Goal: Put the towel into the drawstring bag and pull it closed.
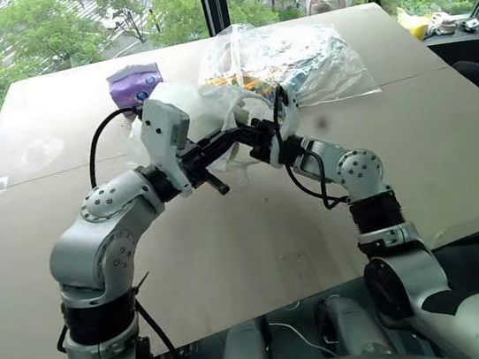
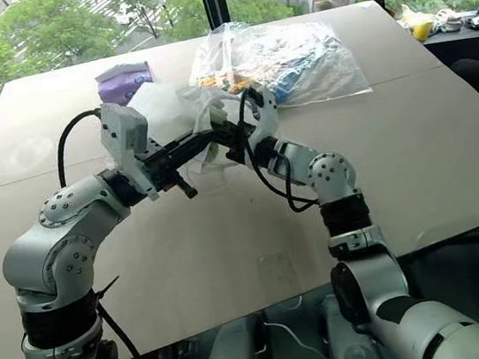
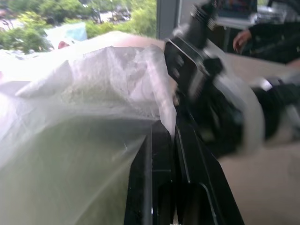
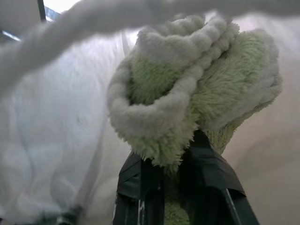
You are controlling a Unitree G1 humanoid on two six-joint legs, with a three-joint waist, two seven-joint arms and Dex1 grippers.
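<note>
From the head views, you saw a wide tan table point(image 1: 232, 252) set before windows full of green trees. Near its far edge lay a purple tissue pack point(image 1: 133, 84) and a clear crinkly bag point(image 1: 294, 56) of colourful items. Both arms met over the table's middle at the drawstring bag point(image 2: 167, 109).

In the left wrist view, the left gripper point(image 3: 171, 133) had its fingers pressed together, pinching the milky bag's edge.

In the right wrist view, the right gripper point(image 4: 183, 164) pinched the pale-green towel point(image 4: 197, 93), bunched just beside the bag's white wall.
</note>
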